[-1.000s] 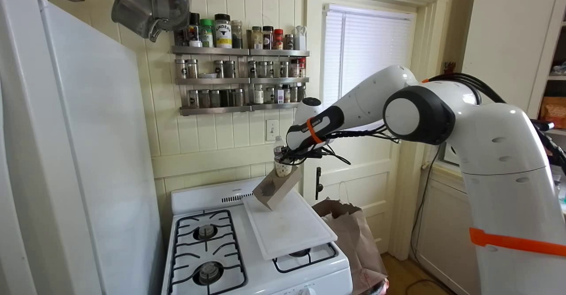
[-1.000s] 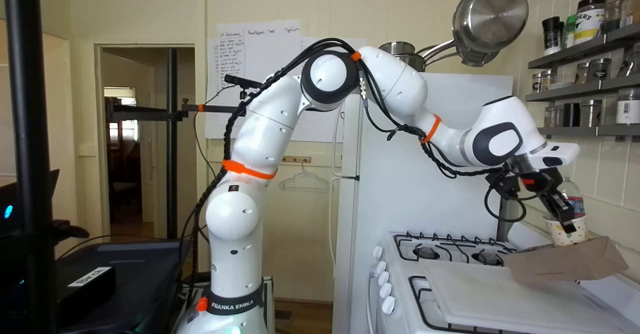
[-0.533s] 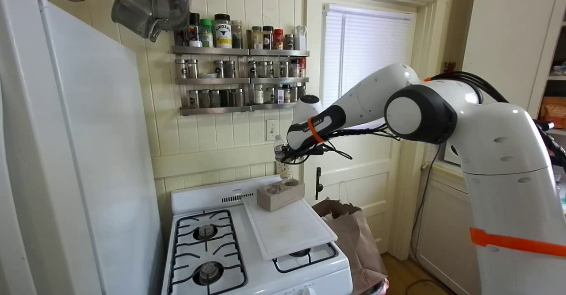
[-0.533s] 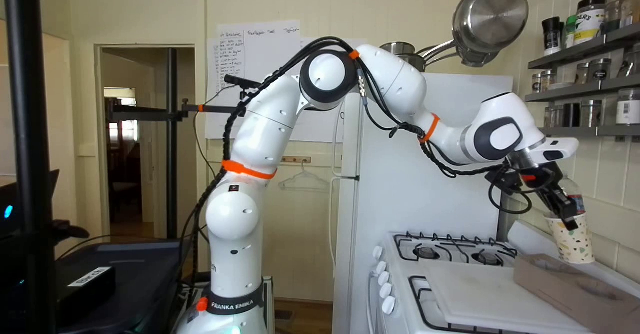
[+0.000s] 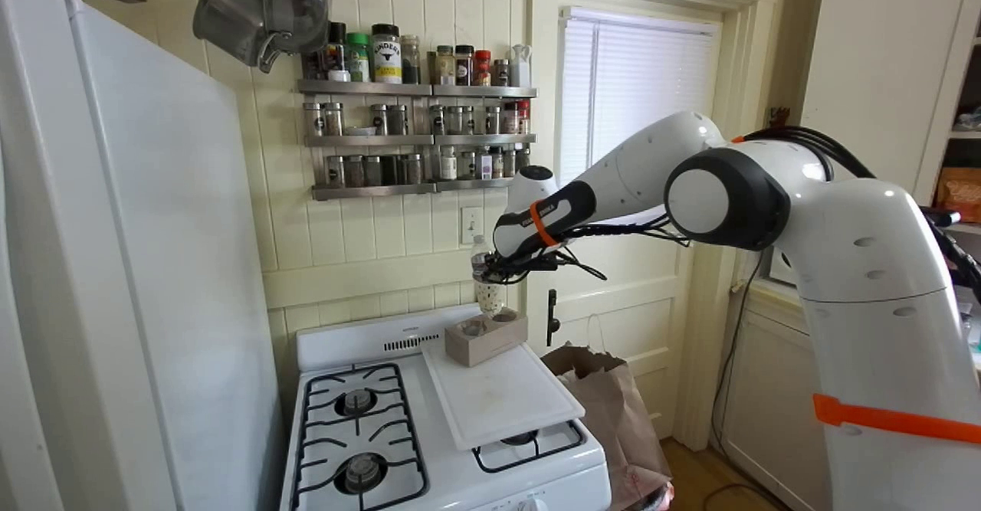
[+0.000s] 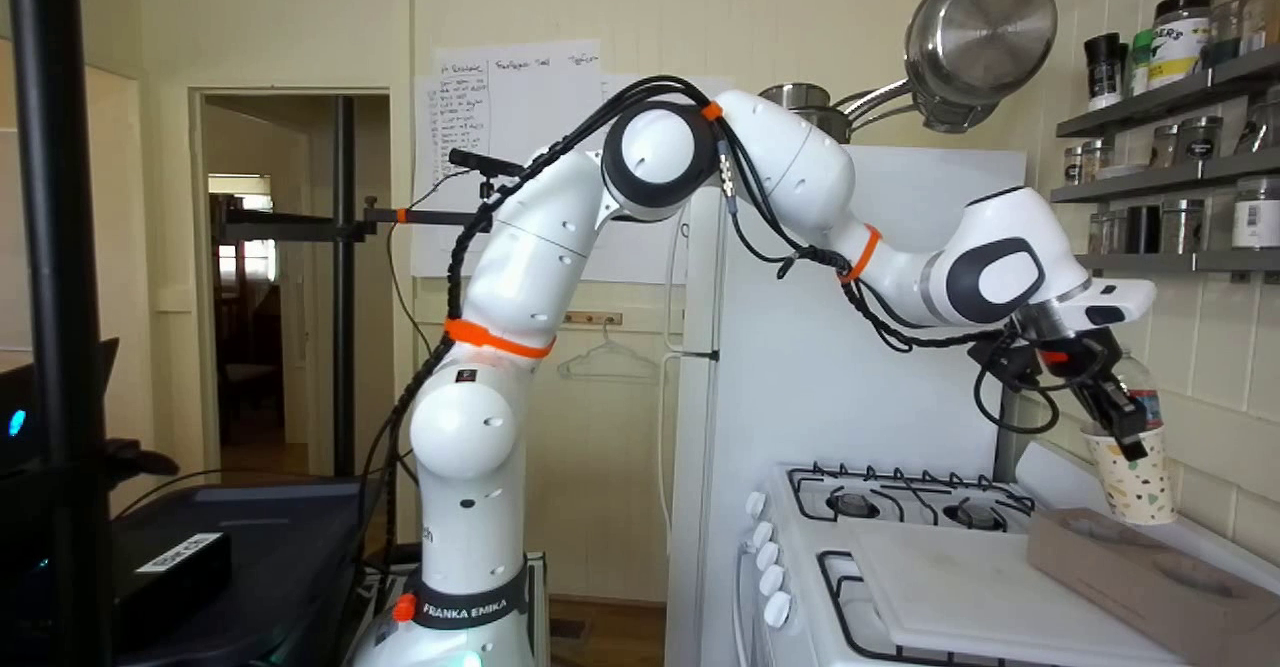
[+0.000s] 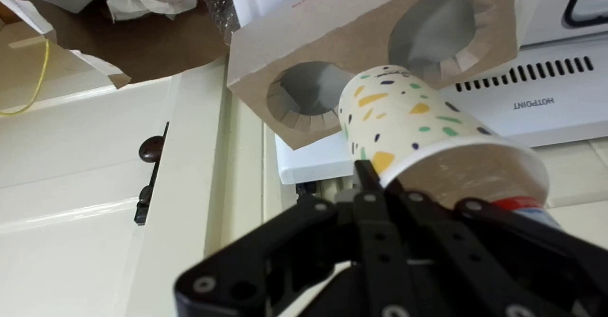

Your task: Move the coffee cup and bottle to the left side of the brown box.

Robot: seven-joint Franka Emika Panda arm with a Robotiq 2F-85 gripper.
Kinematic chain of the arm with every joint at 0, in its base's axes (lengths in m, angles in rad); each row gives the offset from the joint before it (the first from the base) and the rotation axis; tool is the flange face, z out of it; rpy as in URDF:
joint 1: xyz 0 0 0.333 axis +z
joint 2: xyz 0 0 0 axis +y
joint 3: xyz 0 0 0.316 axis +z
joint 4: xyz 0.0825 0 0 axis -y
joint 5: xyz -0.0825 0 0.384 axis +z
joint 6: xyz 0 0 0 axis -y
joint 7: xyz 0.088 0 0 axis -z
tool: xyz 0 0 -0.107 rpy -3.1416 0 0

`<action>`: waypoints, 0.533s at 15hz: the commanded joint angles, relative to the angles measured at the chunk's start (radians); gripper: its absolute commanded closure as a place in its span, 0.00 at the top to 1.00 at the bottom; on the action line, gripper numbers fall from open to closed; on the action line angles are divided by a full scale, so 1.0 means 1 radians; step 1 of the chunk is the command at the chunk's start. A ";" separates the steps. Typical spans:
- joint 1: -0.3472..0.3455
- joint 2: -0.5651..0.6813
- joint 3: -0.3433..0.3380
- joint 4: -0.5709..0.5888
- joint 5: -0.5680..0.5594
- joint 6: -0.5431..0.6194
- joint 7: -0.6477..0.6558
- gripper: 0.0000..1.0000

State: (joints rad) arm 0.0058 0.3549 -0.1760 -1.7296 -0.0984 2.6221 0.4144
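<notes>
We see the black two-finger gripper [image 6: 1132, 442] pinching the rim of the cream paper cup with coloured flecks [image 7: 408, 112], with the clear plastic bottle [image 6: 1143, 385] standing inside it; both hang slightly tilted above the low tan cardboard box [image 5: 490, 347]. Probably our step is to bring them to the round hole [image 7: 434, 22] farther from the white door [image 7: 71, 165] — we should make the cup upright, centre it, then lower slowly, since the tall load may swing. The white vented back panel [image 5: 341, 348] is just behind the box, so we must leave clearance there; the white cutting board [image 5: 506, 400] lies beneath, and the brown paper bag [image 5: 613, 411] stands near.
</notes>
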 commanded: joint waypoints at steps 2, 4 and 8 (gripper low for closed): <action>-0.028 0.042 0.057 0.046 0.110 -0.022 -0.052 0.01; -0.024 0.062 0.067 0.057 0.129 -0.025 -0.051 0.01; -0.018 0.102 0.082 0.083 0.141 -0.017 -0.047 0.01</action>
State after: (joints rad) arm -0.0067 0.4226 -0.1089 -1.6986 0.0012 2.6221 0.3894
